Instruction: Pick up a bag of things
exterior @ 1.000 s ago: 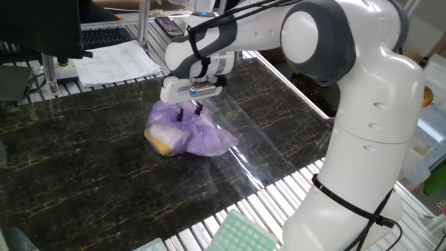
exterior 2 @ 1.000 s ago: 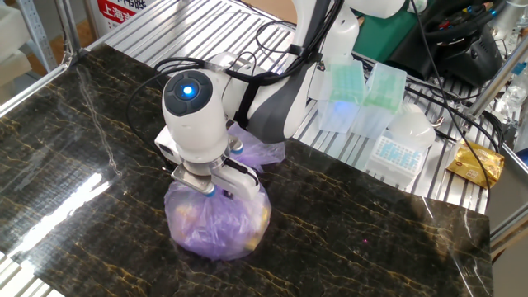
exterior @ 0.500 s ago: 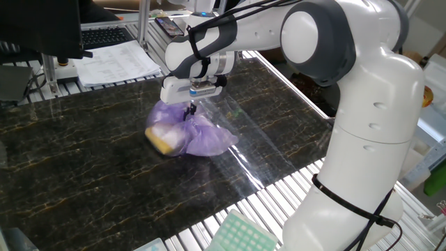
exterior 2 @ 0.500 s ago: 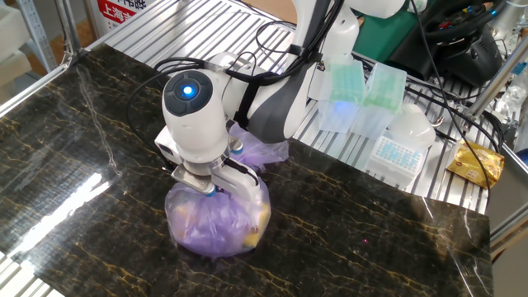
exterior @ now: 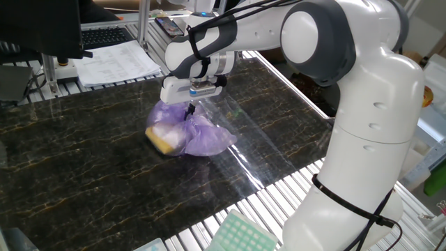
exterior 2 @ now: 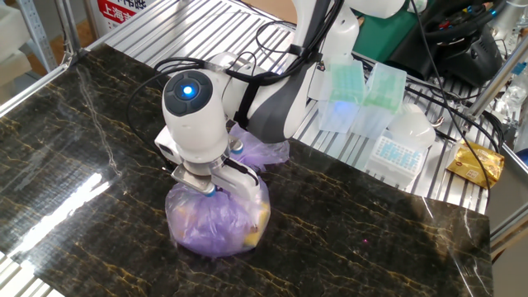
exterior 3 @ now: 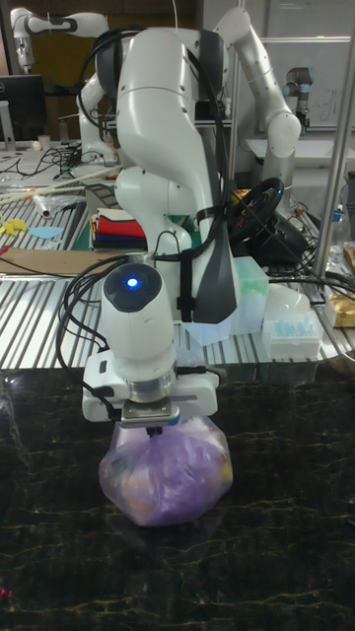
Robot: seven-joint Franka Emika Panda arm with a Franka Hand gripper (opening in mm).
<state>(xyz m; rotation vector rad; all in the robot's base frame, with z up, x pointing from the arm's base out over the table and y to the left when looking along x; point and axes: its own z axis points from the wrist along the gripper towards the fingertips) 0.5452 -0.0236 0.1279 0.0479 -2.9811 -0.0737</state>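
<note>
Directly under the pincer (exterior: 189, 108) sits the bag (exterior: 187, 132), a wrinkled light-purple sack resting on the dark marbled bench (exterior: 83, 167). Its fingers (exterior: 190, 107) are drawn close together and pinch the gathered plastic at the top of the bag, so I read the pincer as clenched on the bag's neck rather than released. From the other fixed view the arm's wrist covers the grip itself, and only the swollen body of the bag (exterior 2: 216, 219) shows below it. From the tall fixed view the bag (exterior 3: 168, 473) bulges out to both sides beneath the pincer (exterior 3: 146, 426), its bottom apparently on the bench.

As a judgement, the step in hand is the grasp: the fingers have the plastic, and the lift is not yet done. The next move calls for a straight rise, slow enough that thin film does not slip out between the fingers or tear under the weight of what is inside.

A yellow block (exterior: 162, 143) and pale contents press against the side of the bag away from the arm's base, while a flatter flap of plastic trails toward the base. So the bag's long axis lies flat along the bench, roughly across the pincer's fingers, and its gathered neck points up into them
</note>
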